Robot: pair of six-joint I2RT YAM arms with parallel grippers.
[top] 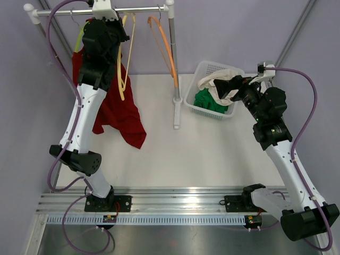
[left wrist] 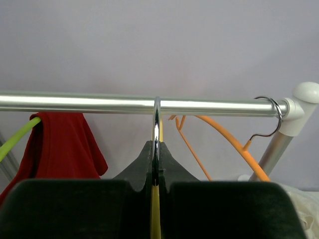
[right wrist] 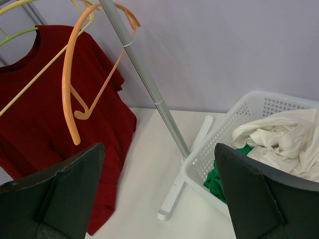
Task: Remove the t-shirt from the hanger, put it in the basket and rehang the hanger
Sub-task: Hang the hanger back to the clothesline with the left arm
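Observation:
A red t-shirt (top: 119, 114) hangs on a green hanger (top: 79, 37) at the left end of the clothes rail (top: 143, 9). It also shows in the left wrist view (left wrist: 65, 144) and the right wrist view (right wrist: 35, 114). My left gripper (left wrist: 156, 164) is up at the rail, shut on the metal hook (left wrist: 157, 119) of an empty yellow hanger (top: 126, 58), just right of the shirt. My right gripper (right wrist: 159, 194) is open and empty, held above the table beside the white basket (top: 192, 98).
An empty orange hanger (top: 164, 48) hangs at the rail's right end, by the upright pole (right wrist: 149, 84). The basket holds a white cloth (right wrist: 279, 139) and a green cloth (right wrist: 217, 181). The rack's white foot (top: 176, 114) lies on the table.

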